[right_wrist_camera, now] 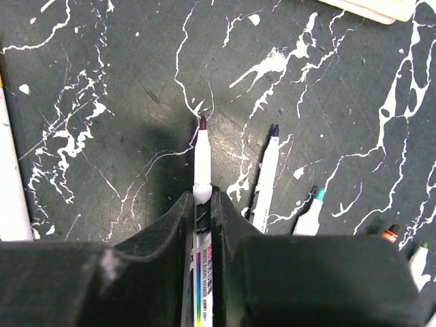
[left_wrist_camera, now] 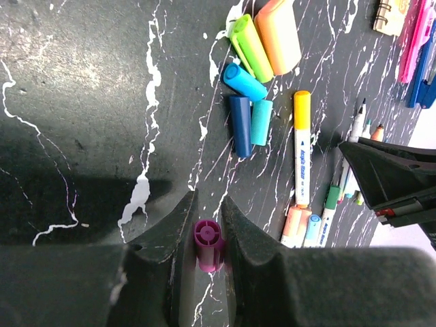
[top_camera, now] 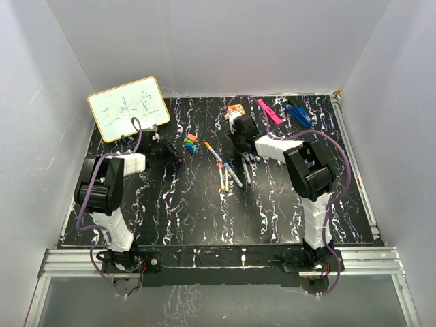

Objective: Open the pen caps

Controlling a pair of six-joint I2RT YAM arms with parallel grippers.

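From overhead: left gripper (top_camera: 165, 152) and right gripper (top_camera: 240, 131) sit apart, midway up the black white-veined surface (top_camera: 170, 218); between them lie a pile of short coloured plastic caps (top_camera: 191, 144) and a scatter of thin white-barrelled marker pens (top_camera: 230, 170); white handwritten board (top_camera: 128, 107) far left, pink clip (top_camera: 269, 111) and blue clip (top_camera: 298, 112) at the far edge, walls all round; open room is the near half.

Left wrist: gripper nearly closed, pinching a small purple plastic cap (left_wrist_camera: 209, 244), open end towards the camera; green cap (left_wrist_camera: 250, 48), orange cap (left_wrist_camera: 278, 34), light-blue cap (left_wrist_camera: 244, 82), navy cap (left_wrist_camera: 240, 125) and teal cap (left_wrist_camera: 261, 121) lie close together ahead; yellow-ended pen (left_wrist_camera: 301, 146) just right of them; bare surface to the left.

Right wrist: gripper clamped near shut on a white-barrelled pen with a bare dark-purple tip (right_wrist_camera: 201, 153); this pair looks separated; can't tell if the tip touches the surface; more uncapped pens (right_wrist_camera: 268, 177) to the right.

Risks, my read: cap is round, so it could roll on release; bare tip could smear the surface if lowered; right gripper shows in the left wrist view, so a drop near the pens risks a knock; leftward is safer.
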